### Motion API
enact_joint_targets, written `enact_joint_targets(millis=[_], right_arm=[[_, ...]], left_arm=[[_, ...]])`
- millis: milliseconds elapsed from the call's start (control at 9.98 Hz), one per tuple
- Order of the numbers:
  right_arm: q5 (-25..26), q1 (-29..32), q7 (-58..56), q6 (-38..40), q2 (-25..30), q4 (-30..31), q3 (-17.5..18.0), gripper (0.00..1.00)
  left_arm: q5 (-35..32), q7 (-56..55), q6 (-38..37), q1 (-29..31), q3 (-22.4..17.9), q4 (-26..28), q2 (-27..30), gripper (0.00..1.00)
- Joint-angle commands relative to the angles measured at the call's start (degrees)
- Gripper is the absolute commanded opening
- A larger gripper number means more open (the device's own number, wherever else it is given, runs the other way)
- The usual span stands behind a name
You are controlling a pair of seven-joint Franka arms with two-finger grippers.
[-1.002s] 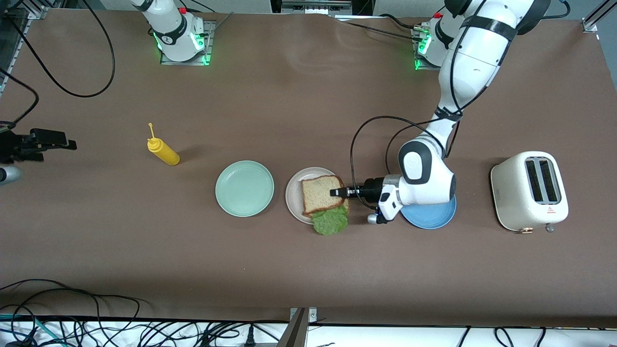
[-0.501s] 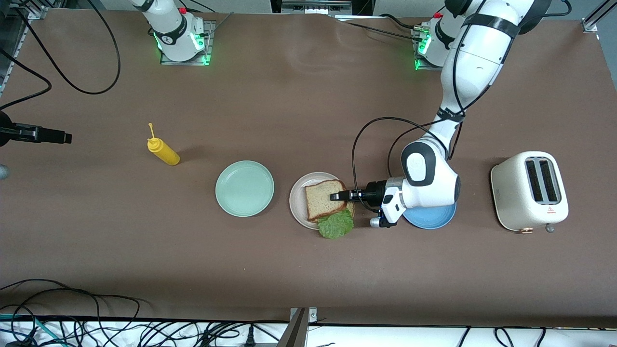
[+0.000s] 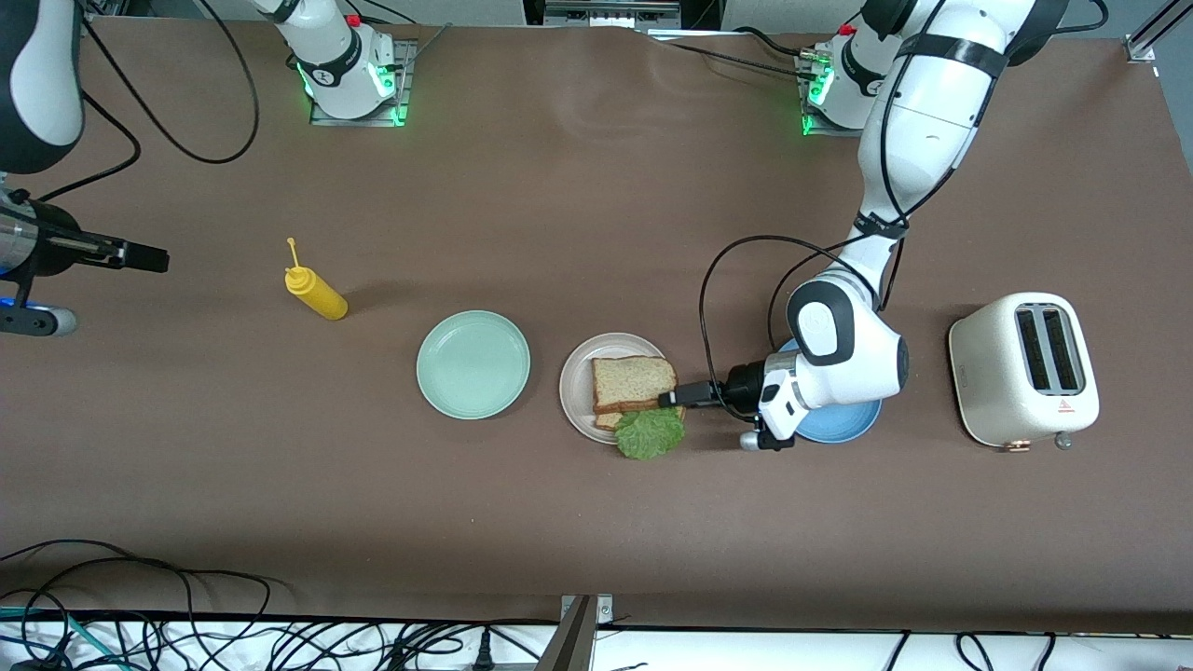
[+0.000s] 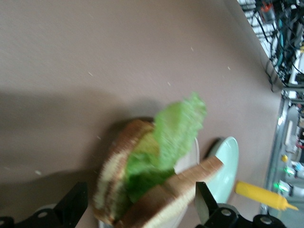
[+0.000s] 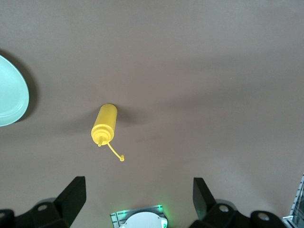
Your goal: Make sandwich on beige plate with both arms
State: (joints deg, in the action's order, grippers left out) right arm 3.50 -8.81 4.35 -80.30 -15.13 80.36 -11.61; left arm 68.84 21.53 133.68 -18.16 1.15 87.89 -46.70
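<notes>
**Sandwich lies on the beige plate, both grippers spread wide and holding nothing**

The sandwich [image 3: 634, 391], two square slices of brown wholegrain bread with a ruffled green lettuce leaf [image 3: 650, 433] between them, lies on the round, matte cream-beige plate [image 3: 574, 386]. The top slice sits askew, so the edge of the lower slice shows under it, and the lettuce spills over the plate's rim on the side nearer the front camera. The black two-finger left gripper [image 3: 673, 398] is low at the sandwich's edge toward the left arm's end of the table; in the left wrist view its fingers [image 4: 71, 209] stand wide apart on either side of the sandwich [image 4: 156, 190] with a gap to the bread, gripping nothing.

The round mint-green plate [image 3: 473, 364] just beside the beige one, toward the right arm's end, holds nothing. The round blue plate [image 3: 839, 424] lies partly under the left arm's wrist; what shows of it is bare. The cream two-slot toaster [image 3: 1023, 369] stands near the left arm's end of the table.

The right arm waits, its black right gripper [image 3: 140, 258] over the brown table [image 3: 578, 214] near the right arm's end, fingers [image 5: 71, 197] wide apart and holding nothing. The yellow squeeze bottle [image 3: 315, 292] stands upright between that gripper and the mint-green plate, well apart from both. Bare table stretches between the plates and the arm bases, and a broad strip runs along the edge nearest the front camera.
</notes>
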Motion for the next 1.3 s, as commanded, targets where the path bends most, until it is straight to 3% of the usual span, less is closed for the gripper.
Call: enact_joint_targets(millis=[0, 301, 601, 902, 1203], right_arm=[[0.63, 0.11, -0.3, -5.47, 6.25, 8.32, 0.27, 1.0], [-0.33, 0.11, 0.4, -5.92, 6.25, 7.45, 0.36, 1.0], [-0.51, 0.45, 0.4, -5.57, 6.34, 7.45, 0.1, 1.0], [-0.43, 0.46, 0.39, -5.75, 6.25, 7.45, 0.27, 1.0], [-0.34, 0.28, 0.49, -5.84, 6.25, 7.45, 0.27, 1.0]], left_arm=[[-6.04, 0.53, 1.85, 0.05, -5.07, 0.27, 2.56, 1.0], [-18.96, 0.35, 1.67, 6.01, -7.3, 5.6, 14.04, 1.0], [-40.54, -0.09, -2.98, 9.36, -7.3, 15.27, 31.09, 1.0], [-58.85, -0.26, -16.3, 14.46, -7.3, 16.79, 42.71, 1.0], [-68.37, -5.42, -32.56, 18.24, -6.86, 15.13, 53.7, 1.0]])
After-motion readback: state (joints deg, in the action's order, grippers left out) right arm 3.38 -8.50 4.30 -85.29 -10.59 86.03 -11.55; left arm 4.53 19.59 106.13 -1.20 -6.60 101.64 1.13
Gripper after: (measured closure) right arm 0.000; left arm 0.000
